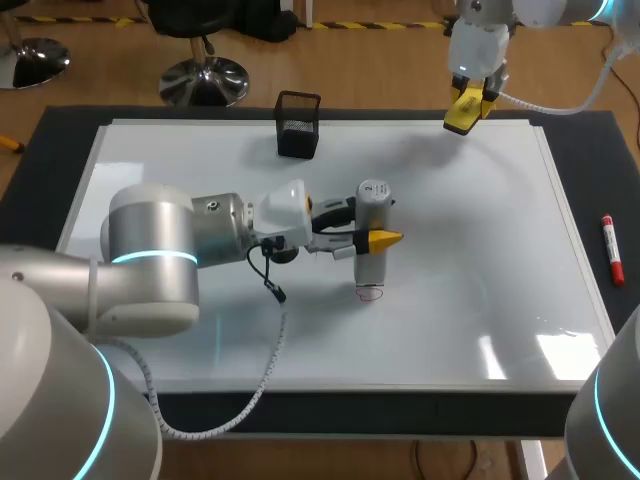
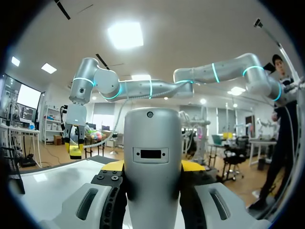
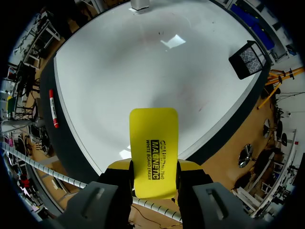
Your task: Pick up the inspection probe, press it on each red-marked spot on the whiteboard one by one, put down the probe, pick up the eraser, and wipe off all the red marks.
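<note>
Black print ran lengthwise in several lines down the yellow eraser (image 3: 153, 148), one line set in yellow on a dark band, as it sat in the right gripper (image 3: 153, 168). Small marks on the top of the probe (image 1: 372, 190) were too small to read. No lettering could be made out on the marker (image 1: 612, 248).

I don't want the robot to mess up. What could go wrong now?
The probe is just above a red mark, held by the left fingers; pushed slantwise, it might slip and smear the mark. The yellow eraser, held in the right fingers above the far edge of the whiteboard, might wipe any mark not yet pressed if it came down early.
</note>
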Robot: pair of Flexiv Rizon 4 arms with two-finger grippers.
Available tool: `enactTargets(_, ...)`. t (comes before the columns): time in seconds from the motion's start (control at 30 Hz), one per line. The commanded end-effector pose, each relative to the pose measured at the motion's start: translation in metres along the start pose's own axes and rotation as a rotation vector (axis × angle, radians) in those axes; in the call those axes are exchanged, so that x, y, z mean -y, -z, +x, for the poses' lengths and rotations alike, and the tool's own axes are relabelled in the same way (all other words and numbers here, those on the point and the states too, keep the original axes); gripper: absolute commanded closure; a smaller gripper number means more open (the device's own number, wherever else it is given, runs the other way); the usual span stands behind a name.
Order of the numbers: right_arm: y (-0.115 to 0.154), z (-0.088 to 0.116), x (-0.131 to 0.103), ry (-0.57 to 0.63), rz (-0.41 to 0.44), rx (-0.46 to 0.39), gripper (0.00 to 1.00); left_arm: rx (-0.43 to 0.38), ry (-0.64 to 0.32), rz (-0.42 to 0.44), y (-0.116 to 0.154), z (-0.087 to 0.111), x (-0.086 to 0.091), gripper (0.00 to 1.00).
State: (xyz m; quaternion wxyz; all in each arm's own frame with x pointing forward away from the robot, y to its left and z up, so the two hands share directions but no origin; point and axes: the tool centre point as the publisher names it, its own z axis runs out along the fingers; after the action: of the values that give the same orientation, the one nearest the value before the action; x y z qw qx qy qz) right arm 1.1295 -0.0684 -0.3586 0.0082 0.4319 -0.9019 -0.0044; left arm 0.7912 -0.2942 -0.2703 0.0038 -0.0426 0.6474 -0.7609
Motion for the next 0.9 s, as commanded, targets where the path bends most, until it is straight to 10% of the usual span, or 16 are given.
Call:
enactTargets(0.03,0.001,-0.001,0.001,0.002,0.001,-0.005,1.00,0.000,0.001,0.001,-0.002,0.004,-0.004,1.00)
enactTargets(0.9,0.001,-0.001,0.001,0.002,0.001,-0.005,1.00,-0.014,0.029,0.005,0.003,0.007,-0.029,1.00)
